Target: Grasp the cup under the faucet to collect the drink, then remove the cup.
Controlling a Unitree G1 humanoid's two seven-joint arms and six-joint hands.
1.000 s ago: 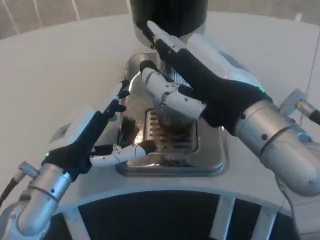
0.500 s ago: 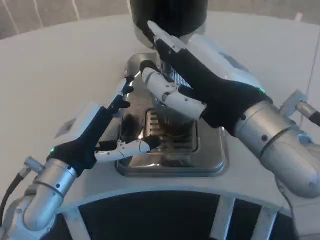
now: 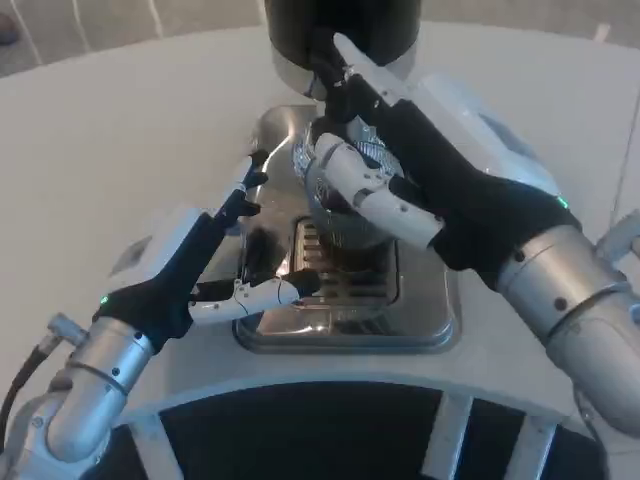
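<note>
White-backed and black-palmed, my right hand (image 3: 425,190) was open at the cup (image 3: 345,210) at upper centre of the frame, fingers spread towards the dispenser. The cup stood on the steel drip tray (image 3: 430,310) beneath the dark dispenser (image 3: 340,30) at top centre; I couldn't see the faucet itself. I judged the job was grasping the cup under the spout without crushing it. My left hand (image 3: 215,275) waited with fingers apart, holding nothing, at the tray's left edge.
</note>
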